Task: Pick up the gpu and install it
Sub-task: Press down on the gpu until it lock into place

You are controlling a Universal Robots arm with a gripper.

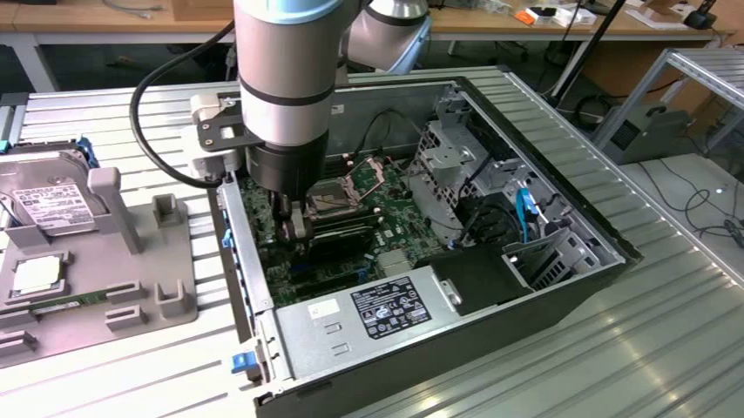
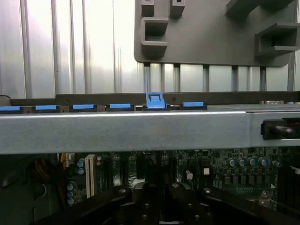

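In the exterior view, the tool (image 1: 295, 228) is clenched, low inside one open black computer case (image 1: 558, 287), over the green board (image 1: 378, 187). The gpu cannot be made out under it. One silver hard drive (image 1: 49, 205) lies on the grey plastic tray (image 1: 174, 309) on the ribbed metal table (image 1: 651, 348).

In the wrist view, the case's grey metal rim (image 2: 140, 131) crosses flat, with six blue clips (image 2: 155, 101) behind it.

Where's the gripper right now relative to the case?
In the exterior view the gripper is down inside the open computer case, over the motherboard near the case's wall on the exterior view's left, beside the CPU socket.
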